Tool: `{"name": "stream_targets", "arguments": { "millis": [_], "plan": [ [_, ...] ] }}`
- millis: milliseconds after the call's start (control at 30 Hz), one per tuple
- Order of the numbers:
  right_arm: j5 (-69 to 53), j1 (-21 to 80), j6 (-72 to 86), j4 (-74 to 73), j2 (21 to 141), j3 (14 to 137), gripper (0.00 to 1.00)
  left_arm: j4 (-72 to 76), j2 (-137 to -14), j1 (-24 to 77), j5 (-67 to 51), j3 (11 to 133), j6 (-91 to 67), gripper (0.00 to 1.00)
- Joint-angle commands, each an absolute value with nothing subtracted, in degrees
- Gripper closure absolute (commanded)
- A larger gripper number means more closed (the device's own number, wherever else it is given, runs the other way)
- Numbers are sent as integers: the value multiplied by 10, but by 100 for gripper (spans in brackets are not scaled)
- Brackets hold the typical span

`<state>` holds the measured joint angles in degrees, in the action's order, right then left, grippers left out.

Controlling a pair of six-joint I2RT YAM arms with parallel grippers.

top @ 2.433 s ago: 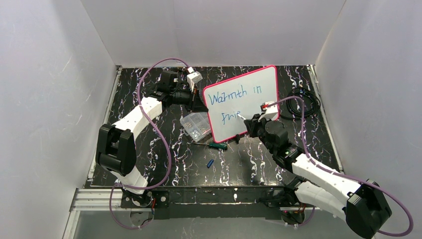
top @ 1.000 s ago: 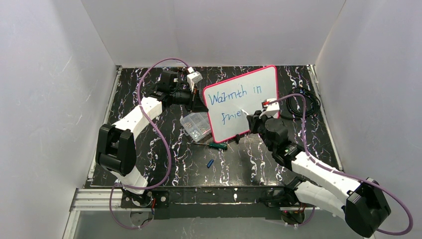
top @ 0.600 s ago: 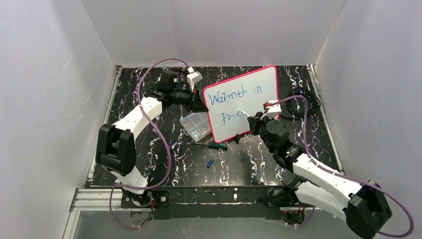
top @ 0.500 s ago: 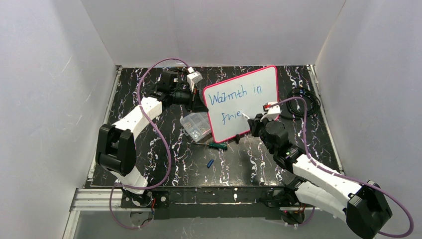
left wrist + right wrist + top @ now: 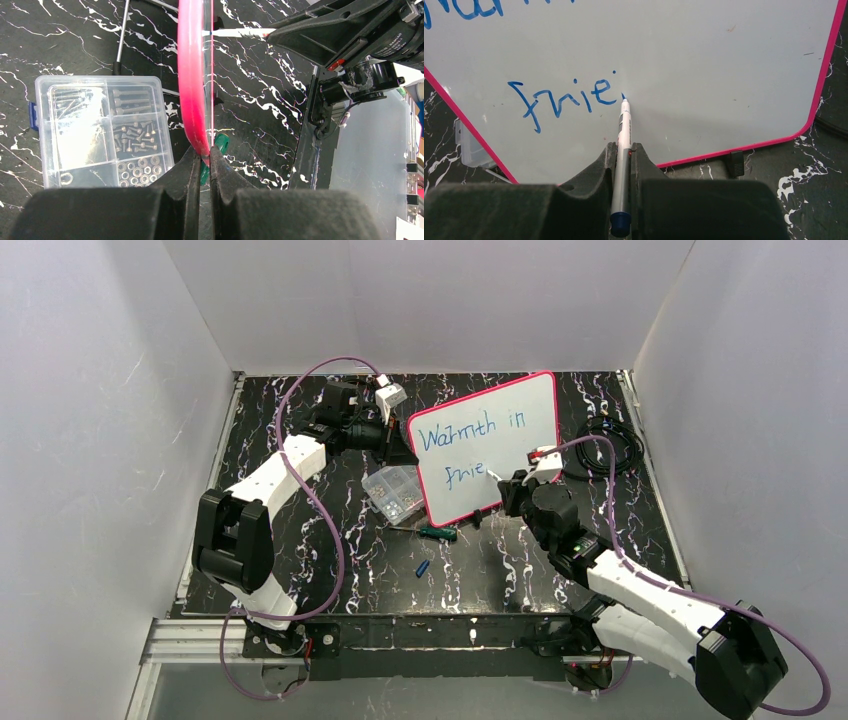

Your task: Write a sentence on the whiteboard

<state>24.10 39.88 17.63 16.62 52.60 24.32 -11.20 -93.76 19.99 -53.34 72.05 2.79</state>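
the white, pink-edged board (image 5: 520, 410) stands tilted on the counter (image 5: 470, 562). two blue lines of words (image 5: 470, 434): "warmth in", "frie". left pincer (image 5: 202, 161) pinches its edge; right pincer (image 5: 623, 150) squeezes one pen (image 5: 624, 122).

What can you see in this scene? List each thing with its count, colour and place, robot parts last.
whiteboard: 1, white with pink-red rim, far middle of table
sentence: 2 lines, blue, on whiteboard, reading "Warmth in" and "frie"
marker: 1, white with blue end, tip on whiteboard after "frie"
compartment box: 1, clear, left of whiteboard, holds screws and washers
screwdriver: 1, green handle, near whiteboard's near corner
small blue piece: 1, blue, nearer the arms
cable: 1 coil, black, right of whiteboard
table: 1, black with white veins
left gripper: 1, black, shut on whiteboard's edge
right gripper: 1, black, shut on marker
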Motion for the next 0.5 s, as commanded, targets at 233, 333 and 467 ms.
{"name": "stream_targets", "arguments": {
  "millis": [233,333,467],
  "plan": [
    [250,398,152,220,543,291,99,-118,-902,206,-572,743,35,100],
    [256,397,149,226,547,291,99,-118,-901,206,-572,742,34,100],
    [269,398,149,229,545,287,99,-118,-901,206,-572,742,34,100]
  ]
}}
